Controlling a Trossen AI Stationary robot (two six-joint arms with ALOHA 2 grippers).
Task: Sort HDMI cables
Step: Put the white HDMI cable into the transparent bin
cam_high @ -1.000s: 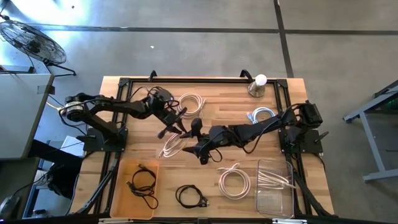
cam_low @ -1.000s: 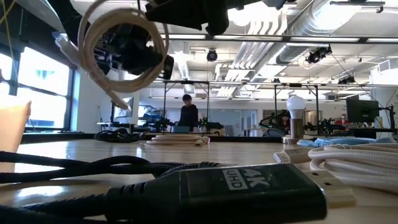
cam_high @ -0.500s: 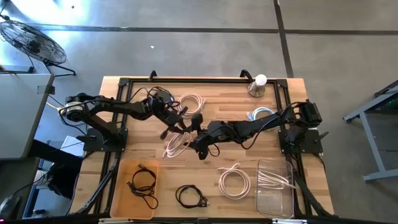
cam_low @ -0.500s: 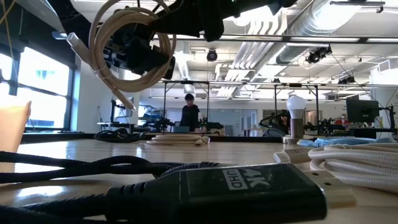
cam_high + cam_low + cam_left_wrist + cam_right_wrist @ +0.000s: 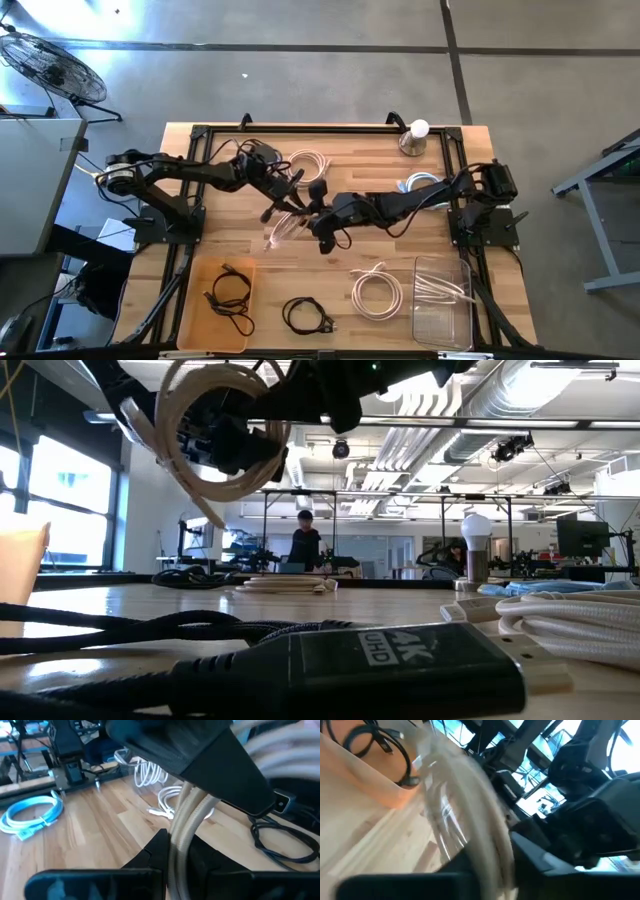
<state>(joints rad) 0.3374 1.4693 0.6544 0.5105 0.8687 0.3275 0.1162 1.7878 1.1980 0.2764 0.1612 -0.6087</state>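
The cream coil [image 5: 281, 226] is held above the wooden table [image 5: 440, 240].

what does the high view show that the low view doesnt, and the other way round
Only the high view: the black cable inside the orange tray, the clear bin with white cables, and both arms meeting at mid-table.

Only the low view: a person far behind the table, and a black 4K UHD plug up close.

Both: the cream cable coil held up off the table, and the lamp.
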